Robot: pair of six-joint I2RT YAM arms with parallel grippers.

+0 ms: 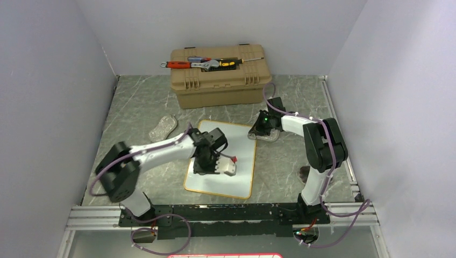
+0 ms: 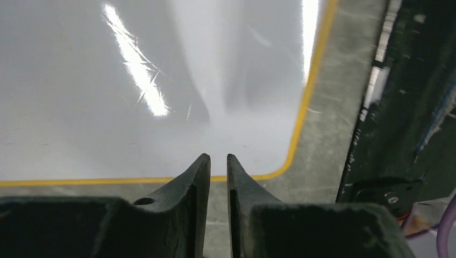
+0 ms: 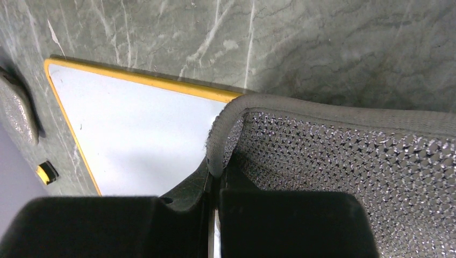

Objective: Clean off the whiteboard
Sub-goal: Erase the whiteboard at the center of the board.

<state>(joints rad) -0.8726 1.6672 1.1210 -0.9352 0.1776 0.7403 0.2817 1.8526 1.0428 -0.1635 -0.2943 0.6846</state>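
Observation:
The whiteboard (image 1: pixel 243 145), glossy white with a yellow rim, lies flat mid-table; no dark marks show on it. My left gripper (image 1: pixel 211 167) hangs over its near half. In the left wrist view its fingertips (image 2: pixel 218 157) stand a little apart with nothing between them, above the whiteboard (image 2: pixel 107 118) near a rounded corner. A small white part with a red tip (image 1: pixel 231 167) belongs to that gripper. My right gripper (image 1: pixel 262 130) is shut on the rim of a grey mesh pad (image 3: pixel 349 156) at the whiteboard's (image 3: pixel 140 129) far right corner.
A tan toolbox (image 1: pixel 220 80) with hand tools (image 1: pixel 207 63) on its lid stands at the back. A second grey pad (image 1: pixel 163 127) lies left of the board. Walls close in on both sides, and a black rail (image 1: pixel 226 212) runs along the near edge.

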